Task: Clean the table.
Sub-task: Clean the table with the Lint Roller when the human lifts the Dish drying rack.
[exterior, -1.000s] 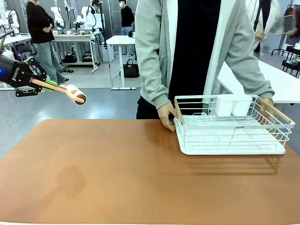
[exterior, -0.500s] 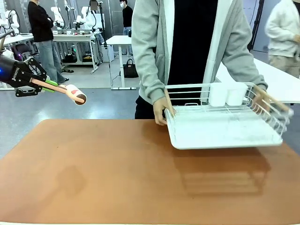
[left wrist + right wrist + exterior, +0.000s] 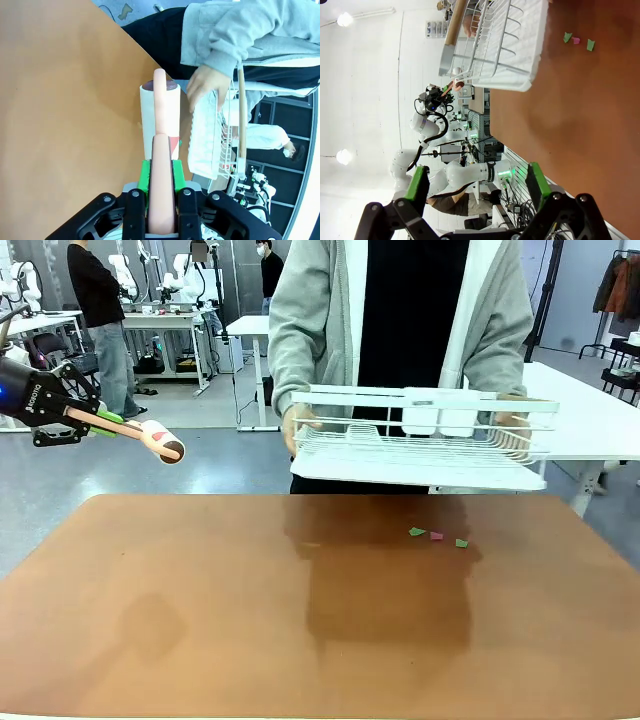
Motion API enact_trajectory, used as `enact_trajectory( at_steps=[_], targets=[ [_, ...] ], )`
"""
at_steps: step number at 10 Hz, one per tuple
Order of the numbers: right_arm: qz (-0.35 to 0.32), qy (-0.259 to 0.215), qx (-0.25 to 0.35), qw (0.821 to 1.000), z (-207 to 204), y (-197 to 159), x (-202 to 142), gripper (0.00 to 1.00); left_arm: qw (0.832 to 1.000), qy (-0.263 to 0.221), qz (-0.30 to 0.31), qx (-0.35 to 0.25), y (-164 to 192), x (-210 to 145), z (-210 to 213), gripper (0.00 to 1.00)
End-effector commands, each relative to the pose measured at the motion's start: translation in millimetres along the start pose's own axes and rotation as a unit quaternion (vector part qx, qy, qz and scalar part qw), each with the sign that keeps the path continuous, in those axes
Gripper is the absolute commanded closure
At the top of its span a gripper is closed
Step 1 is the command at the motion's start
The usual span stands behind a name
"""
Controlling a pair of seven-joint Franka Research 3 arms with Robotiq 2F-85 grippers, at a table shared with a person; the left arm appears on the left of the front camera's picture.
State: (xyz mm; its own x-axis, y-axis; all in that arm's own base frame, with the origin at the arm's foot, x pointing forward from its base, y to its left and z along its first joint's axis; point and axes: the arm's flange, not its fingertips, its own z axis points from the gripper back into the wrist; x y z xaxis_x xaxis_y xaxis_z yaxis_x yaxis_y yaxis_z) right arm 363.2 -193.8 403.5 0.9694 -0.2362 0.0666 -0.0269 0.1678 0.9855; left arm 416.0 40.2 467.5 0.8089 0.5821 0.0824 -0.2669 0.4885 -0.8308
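Note:
The reddish-brown table (image 3: 200,600) has three small green and pink scraps (image 3: 436,536) lying on its far right part. My left gripper (image 3: 100,422) hangs above the far left corner, shut on the pink handle of a lint roller (image 3: 162,440). In the left wrist view the gripper (image 3: 161,175) clamps that handle between green pads, and the white roller (image 3: 159,110) points over the table (image 3: 60,100). My right gripper (image 3: 477,185) is open with nothing between its fingers, above the table (image 3: 580,110) and well short of the scraps (image 3: 576,40).
A person at the far side holds a white wire dish rack (image 3: 420,445) with both hands in the air, above the table's far edge. The rack (image 3: 495,45) hangs just beyond the scraps. A white table (image 3: 600,420) stands at the back right.
The person has lifted the dish rack off the table and moved it left, uncovering the scraps beneath it. My left gripper and the roller have stayed still.

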Motion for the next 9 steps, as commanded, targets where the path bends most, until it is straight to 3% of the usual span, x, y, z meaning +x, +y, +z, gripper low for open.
enact_trajectory(
  at_steps=[1,2,6,9],
  targets=[
    [0.005,0.002,0.002,1.0,0,3,-2,0.0,1.0,-0.003,-0.002,0.002,-1,0,0,1.0],
    [0.005,0.002,0.002,1.0,0,3,-2,0.0,1.0,0.0,0.0,0.0,0,0,0,0.79],
    [0.005,0.002,0.002,1.0,0,3,-2,0.0,0.993,0.059,-0.081,0.056,-41,-3,-20,0.79],
    [0.005,0.002,0.002,1.0,0,3,-2,0.0,0.972,0.13,-0.164,0.104,-97,-9,-78,0.79]
  ],
)
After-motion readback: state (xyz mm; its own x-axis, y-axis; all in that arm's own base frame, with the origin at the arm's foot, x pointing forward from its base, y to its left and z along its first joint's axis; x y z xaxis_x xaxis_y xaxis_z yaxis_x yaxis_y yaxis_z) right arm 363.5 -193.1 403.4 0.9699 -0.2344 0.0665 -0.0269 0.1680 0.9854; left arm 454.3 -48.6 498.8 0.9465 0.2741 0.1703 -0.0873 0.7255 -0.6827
